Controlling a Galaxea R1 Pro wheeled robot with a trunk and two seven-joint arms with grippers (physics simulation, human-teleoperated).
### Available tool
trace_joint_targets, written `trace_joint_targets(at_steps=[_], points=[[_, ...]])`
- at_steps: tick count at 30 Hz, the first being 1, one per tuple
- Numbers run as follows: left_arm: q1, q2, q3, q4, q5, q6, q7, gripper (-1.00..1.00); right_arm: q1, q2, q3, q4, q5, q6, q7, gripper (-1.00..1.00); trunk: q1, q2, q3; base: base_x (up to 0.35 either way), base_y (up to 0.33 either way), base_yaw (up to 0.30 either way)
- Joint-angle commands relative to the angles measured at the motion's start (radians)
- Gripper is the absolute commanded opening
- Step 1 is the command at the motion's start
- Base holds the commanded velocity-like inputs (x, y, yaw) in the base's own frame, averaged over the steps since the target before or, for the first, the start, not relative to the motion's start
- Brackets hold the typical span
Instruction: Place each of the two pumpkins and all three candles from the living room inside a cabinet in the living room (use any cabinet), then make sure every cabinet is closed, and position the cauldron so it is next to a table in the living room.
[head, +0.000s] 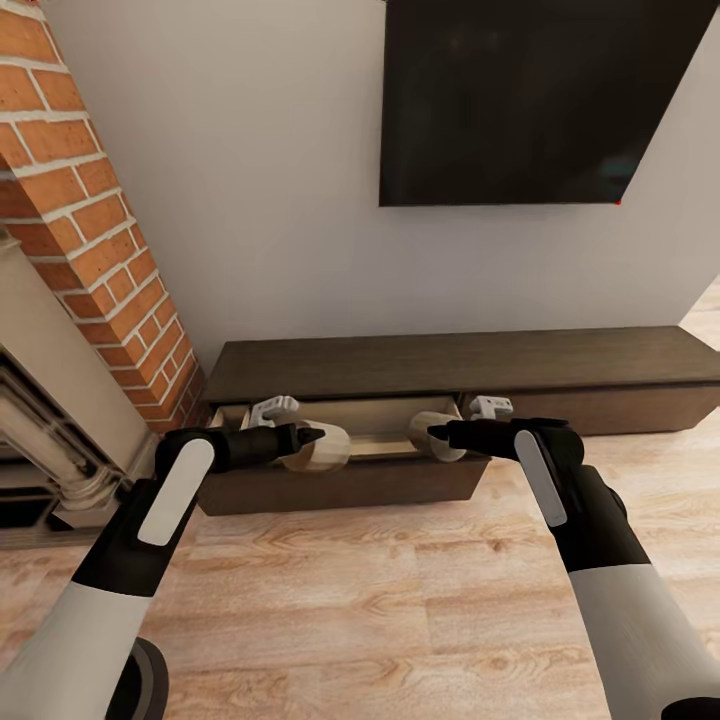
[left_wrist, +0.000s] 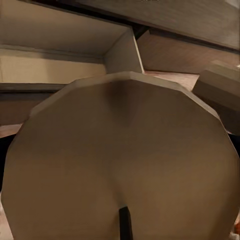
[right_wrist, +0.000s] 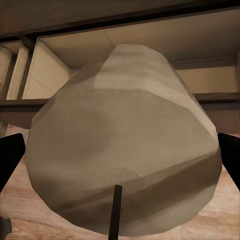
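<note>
While one cabinet (head: 470, 365) stands with its drawer (head: 350, 470) pulled open beneath both arms, two candles show: one candle clamped in the left claw (head: 322, 436), the other candle clamped in the right claw (head: 430, 433), both above the drawer.

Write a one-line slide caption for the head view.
Both arms hold a candle over the open drawer of the low cabinet.
</note>
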Motion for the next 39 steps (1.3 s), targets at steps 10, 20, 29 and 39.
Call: trace_joint_targets(at_steps=[10,20,29,39], points=[[-0.001,0.002,0.017,-0.002,0.002,0.007,0.001,-1.0,0.0,0.001,0.0,-0.002,-0.004,0.0,0.001,-1.0,-0.038,0.07,0.031,0.0,0.0,0.0],[-0.001,0.004,0.031,0.015,-0.001,0.008,0.001,-1.0,0.0,0.003,0.0,0.002,-0.006,0.0,0.001,-1.0,-0.077,0.14,0.063,0.132,0.0,0.0],[-0.001,0.002,0.029,0.028,-0.004,0.005,0.003,-1.0,0.001,0.006,0.048,0.011,-0.002,0.0,-0.012,-1.0,-0.111,0.203,0.091,0.311,0.0,0.0],[-0.02,0.003,0.028,0.109,-0.009,0.003,0.006,-1.0,-0.019,0.01,0.054,0.095,-0.005,-0.001,-0.083,-1.0,-0.15,0.273,0.122,0.043,0.0,0.0]])
